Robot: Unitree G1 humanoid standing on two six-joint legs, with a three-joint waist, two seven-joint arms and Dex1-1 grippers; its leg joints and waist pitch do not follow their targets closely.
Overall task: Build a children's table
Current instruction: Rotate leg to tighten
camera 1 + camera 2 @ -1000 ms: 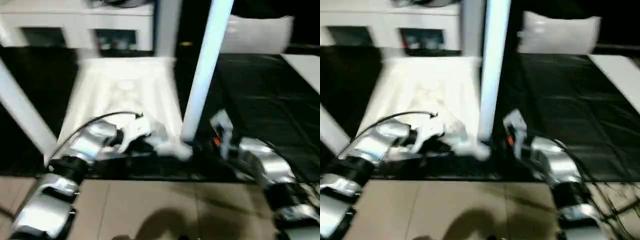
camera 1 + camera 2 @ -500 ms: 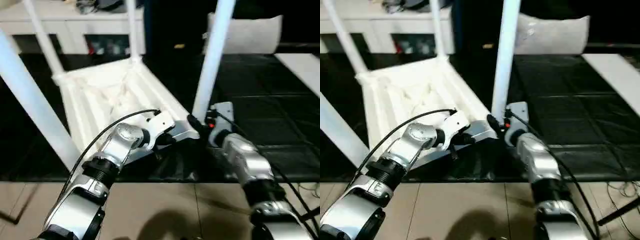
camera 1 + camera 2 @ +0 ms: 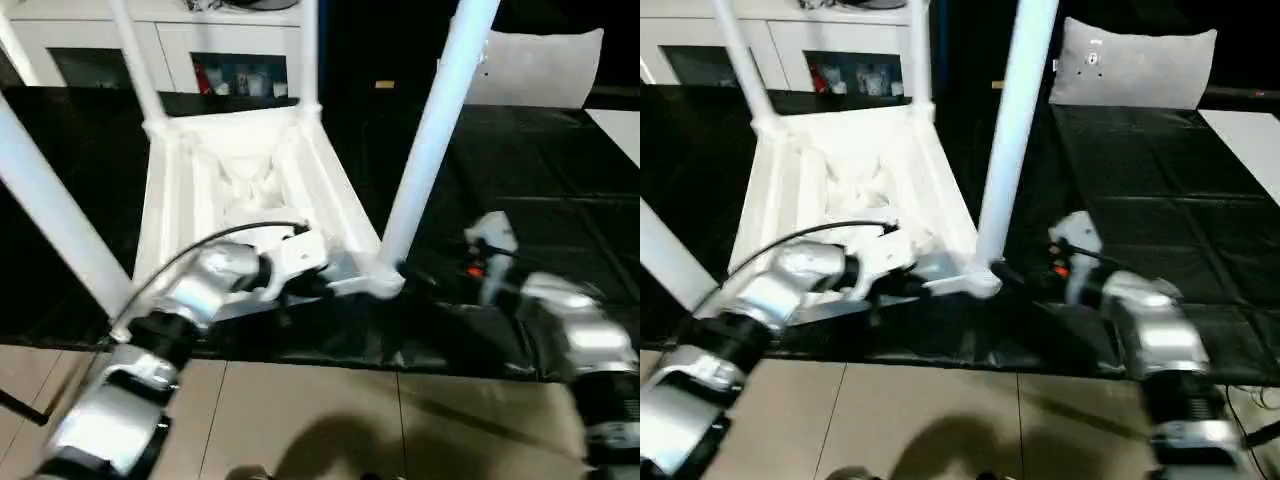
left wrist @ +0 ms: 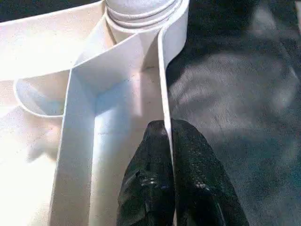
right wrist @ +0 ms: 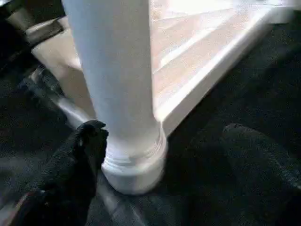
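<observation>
**Upside-down children's table with legs fitted, one gripper pinching its rim**

A white plastic children's table [image 3: 250, 190] lies upside down on a black mat [image 3: 520, 190], its ribbed underside facing up. Long tapered legs stand up from its round corner sockets. The nearest leg [image 3: 430, 130] rises from the corner closest to the robot's right side; its thick base sits seated in the socket, as the right wrist view shows close up [image 5: 117, 94]. Another leg [image 3: 45, 215] slants up at the near left corner, and two thinner-looking ones rise from the far corners [image 3: 135, 60] [image 3: 308, 50]. So all four legs appear to be in place; judging from this, what is left is checking they are tight and turning the table onto its feet.

The left gripper [image 4: 168, 155] has its two black fingers pressed together on the thin edge wall of the tabletop, just short of the near right socket, pinching that rim. The right gripper [image 5: 155, 141] hovers beside the base of the nearest leg with its fingers spread wide, one finger [image 5: 82, 150] close to the socket and the other on the far side, clamping nothing.

Behind the table stands a white cabinet [image 3: 200, 50] with glass doors, and a grey cushion [image 3: 1130, 65] lies at the mat's far end
</observation>
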